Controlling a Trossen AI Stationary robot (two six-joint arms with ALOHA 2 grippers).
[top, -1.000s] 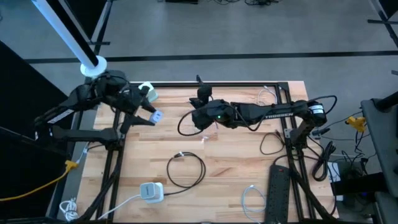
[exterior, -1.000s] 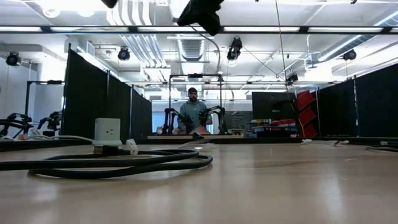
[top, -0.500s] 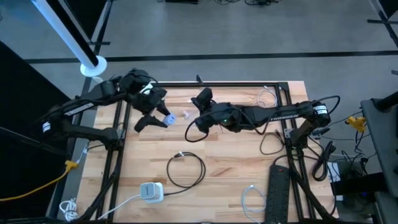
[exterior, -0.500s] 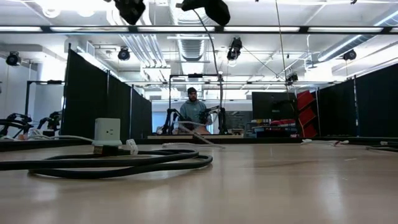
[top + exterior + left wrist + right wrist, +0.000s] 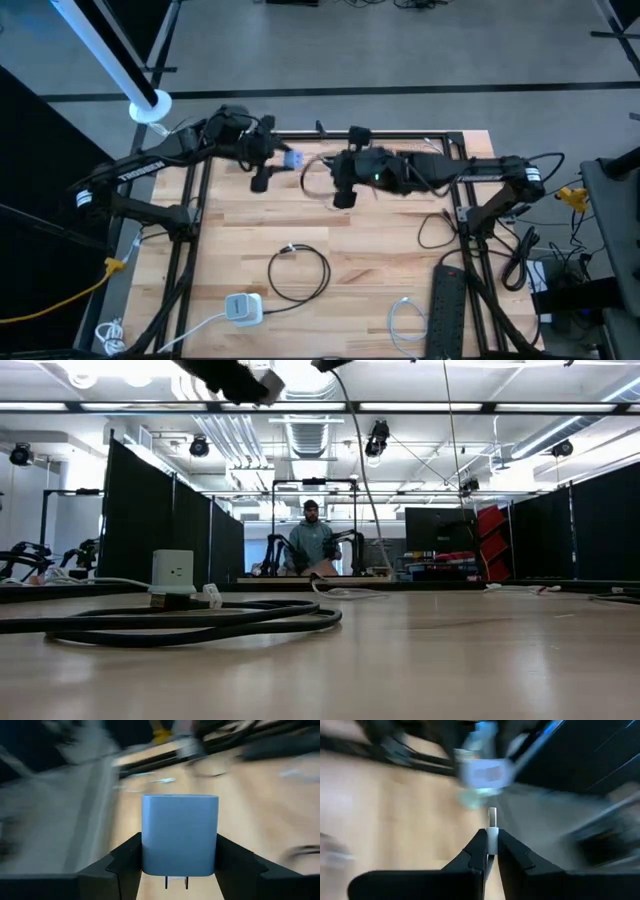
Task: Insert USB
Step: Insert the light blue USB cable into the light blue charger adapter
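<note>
- Up near the far edge of the surface (image 5: pixel 400 250), the left gripper (image 5: pixel 283 160) is closed on a pale blue charger block (image 5: pixel 292 159) — in the left wrist view the block (image 5: pixel 179 834) sits squeezed between the two dark fingers (image 5: pixel 122 865), its two prongs pointing down between them.
- Just beside it toward the right, the right gripper (image 5: pixel 340 178) is pinched on a USB plug (image 5: pixel 492 826); the right wrist view shows the white plug body clamped between the fingers (image 5: pixel 475 851), the metal tip sticking out toward the blurred blue block (image 5: pixel 485 772) ahead, apart from it.
- Both held things hang above the surface, not resting on it; from the low view the grippers show at the top, with the block at the left one's tip and a pale cable hanging from the right one.
- Nearer the front edge, a black cable (image 5: pixel 300 270) lies in a loop, and a white wall adapter (image 5: pixel 241 307) sits close to the front-left corner.
- A thin white cable (image 5: pixel 405 318) is coiled near the front-right corner, beside a black power strip (image 5: pixel 447 300) off the right edge.
- Beyond the surface, a person (image 5: pixel 311 540) sits in the room.
</note>
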